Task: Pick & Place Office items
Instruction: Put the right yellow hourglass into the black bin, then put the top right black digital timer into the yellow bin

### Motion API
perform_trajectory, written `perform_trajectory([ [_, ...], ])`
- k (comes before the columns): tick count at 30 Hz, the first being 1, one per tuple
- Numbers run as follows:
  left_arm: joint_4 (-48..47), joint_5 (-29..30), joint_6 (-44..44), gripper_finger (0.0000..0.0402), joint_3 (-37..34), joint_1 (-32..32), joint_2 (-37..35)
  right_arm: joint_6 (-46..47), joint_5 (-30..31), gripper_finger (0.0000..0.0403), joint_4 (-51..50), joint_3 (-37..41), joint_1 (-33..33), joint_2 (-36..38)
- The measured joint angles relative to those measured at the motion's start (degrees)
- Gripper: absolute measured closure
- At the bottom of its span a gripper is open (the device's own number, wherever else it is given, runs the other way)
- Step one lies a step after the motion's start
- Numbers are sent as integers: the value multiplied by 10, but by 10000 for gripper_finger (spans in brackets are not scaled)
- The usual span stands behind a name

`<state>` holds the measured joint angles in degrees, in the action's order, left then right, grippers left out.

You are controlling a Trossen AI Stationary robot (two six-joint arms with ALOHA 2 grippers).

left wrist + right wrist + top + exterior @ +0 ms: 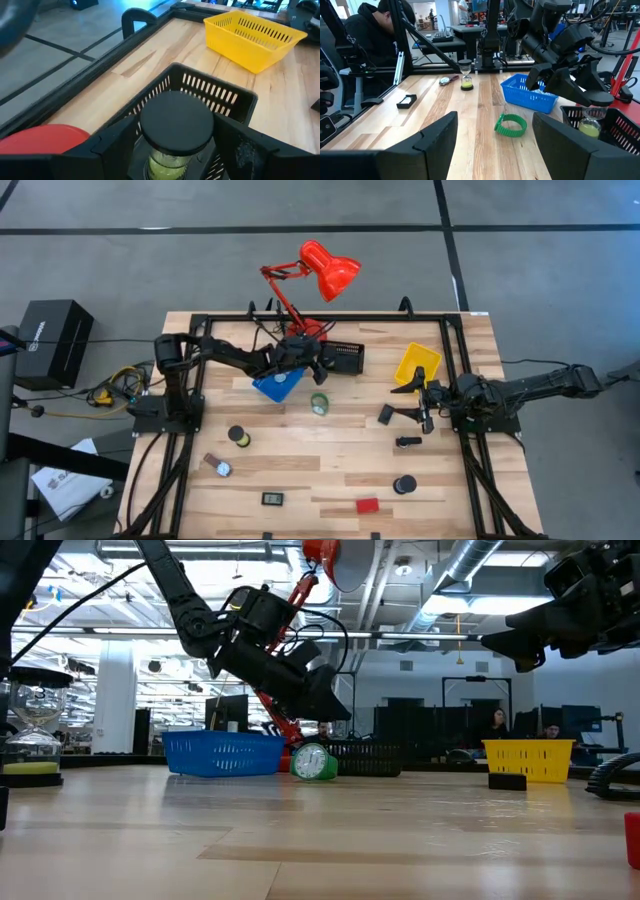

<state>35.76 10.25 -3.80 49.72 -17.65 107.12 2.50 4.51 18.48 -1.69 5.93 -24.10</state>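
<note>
My left gripper (177, 142) is shut on a small cylinder with a black cap (175, 122) and yellow-green contents, above the black bin (220, 87) near the table's far edge. In the high view this gripper (305, 360) sits between the blue bin (278, 385) and the black bin (345, 360). My right gripper (490, 135) is open and raised above the table's right side (415, 400), touching nothing. A green wristwatch stands on edge near the blue bin. A similar cylinder (239, 436), a black cylinder (404, 483), a red block (367, 505), a tiny black gadget (273, 499) and black clips (385, 414) rest on the table. My left gripper pinches the cylinder between its two fingers at the black cap end (594, 107). The fingers (570, 87) come slanting down from above and from the table's left. The cylinder hangs upright below them, lifted clear, with its lower end (590, 131) at the black bin's rim.
The red desk lamp (325, 270) rises behind the left gripper at the far edge. The yellow bin (417, 363) stands far right, close to my right gripper. A black frame (450, 340) borders the table. People sit beyond the table (375, 30). The near middle of the table holds only scattered items.
</note>
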Motion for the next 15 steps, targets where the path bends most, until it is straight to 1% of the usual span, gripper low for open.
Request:
perform_trajectory([
  [4, 3, 0, 3, 152, 0, 0, -30, 0, 0, 154, 0, 0, 0, 0],
  [8, -5, 0, 4, 154, 0, 6, -74, 0, 0, 154, -2, 0, 0, 0],
  [15, -12, 0, 5, 156, 0, 46, -154, -1, 0, 154, -13, 0, 0, 0],
])
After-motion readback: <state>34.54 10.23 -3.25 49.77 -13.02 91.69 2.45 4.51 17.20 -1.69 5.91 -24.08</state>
